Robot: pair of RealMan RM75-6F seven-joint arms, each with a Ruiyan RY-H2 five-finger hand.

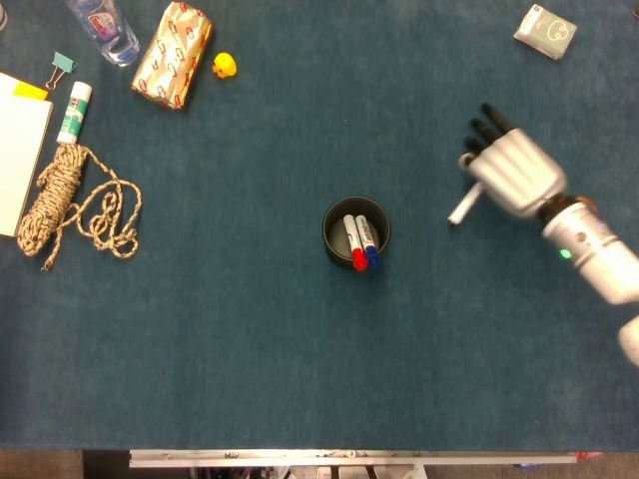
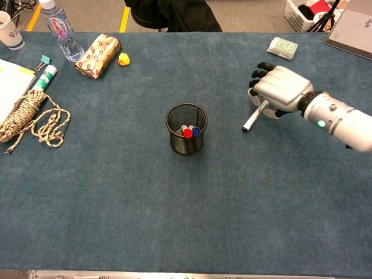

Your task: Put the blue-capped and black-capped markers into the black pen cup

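Observation:
The black mesh pen cup [image 1: 334, 222] [image 2: 186, 145] stands mid-table. Inside it are a blue-capped marker [image 1: 369, 242] [image 2: 196, 131] and a red-capped marker [image 1: 355, 245] [image 2: 187, 132]. My right hand [image 1: 511, 175] [image 2: 280, 90] is well to the right of the cup and grips the black-capped marker [image 1: 464, 205] [image 2: 253, 117]. The marker's white body slants down and left out of the fingers, with its black tip lowest, and it looks down at the cloth. My left hand does not appear in either view.
A coiled rope [image 1: 65, 200], a glue stick [image 1: 74, 112], a notepad [image 1: 20, 150], a binder clip [image 1: 62, 67], a water bottle [image 1: 108, 28], a wrapped package [image 1: 173, 54] and a yellow duck [image 1: 225, 66] lie far left. A small card box [image 1: 545, 31] sits at the back right.

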